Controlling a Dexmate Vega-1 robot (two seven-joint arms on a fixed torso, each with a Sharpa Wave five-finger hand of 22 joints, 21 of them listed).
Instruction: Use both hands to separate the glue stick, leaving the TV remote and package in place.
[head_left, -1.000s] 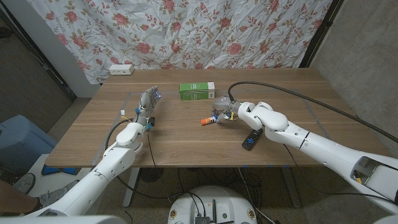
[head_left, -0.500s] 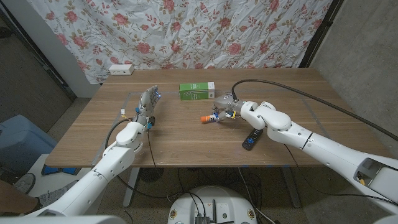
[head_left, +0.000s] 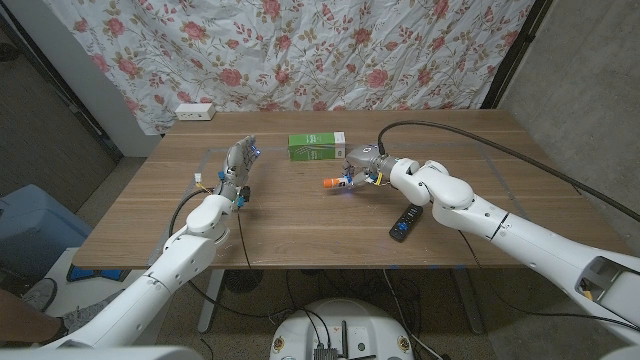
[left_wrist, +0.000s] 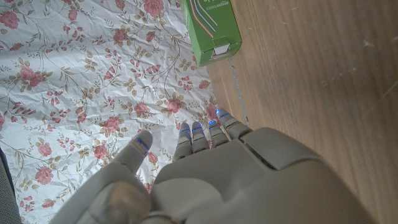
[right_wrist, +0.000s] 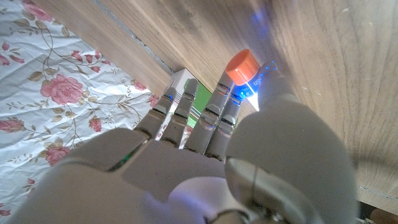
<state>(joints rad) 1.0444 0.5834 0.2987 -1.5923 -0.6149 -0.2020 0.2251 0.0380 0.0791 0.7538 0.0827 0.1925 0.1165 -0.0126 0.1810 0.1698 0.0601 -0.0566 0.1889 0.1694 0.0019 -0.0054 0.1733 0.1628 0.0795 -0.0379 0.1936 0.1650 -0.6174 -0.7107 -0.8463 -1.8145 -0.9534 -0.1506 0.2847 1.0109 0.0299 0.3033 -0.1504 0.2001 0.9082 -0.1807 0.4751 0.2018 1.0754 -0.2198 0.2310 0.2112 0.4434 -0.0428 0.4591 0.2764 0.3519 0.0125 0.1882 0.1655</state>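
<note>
The glue stick (head_left: 331, 183), white with an orange cap, is held in my right hand (head_left: 363, 168) near the table's middle, its cap pointing to my left. In the right wrist view the orange cap (right_wrist: 241, 65) sticks out past my fingers (right_wrist: 186, 115); the stick's body is hidden by the hand. The green package (head_left: 317, 146) lies just beyond it, also in the left wrist view (left_wrist: 214, 25). The black TV remote (head_left: 404, 224) lies nearer the front edge, under my right forearm. My left hand (head_left: 238, 166) stands upright at the table's left, fingers apart, holding nothing.
A white power strip (head_left: 194, 111) sits at the table's far left corner. A black cable (head_left: 450, 145) arcs over the table's right side to my right arm. A floral cloth (head_left: 330, 50) hangs behind the table.
My right hand has lifted the glue stick a little. The left hand, the remote and the package have stayed where they were.
</note>
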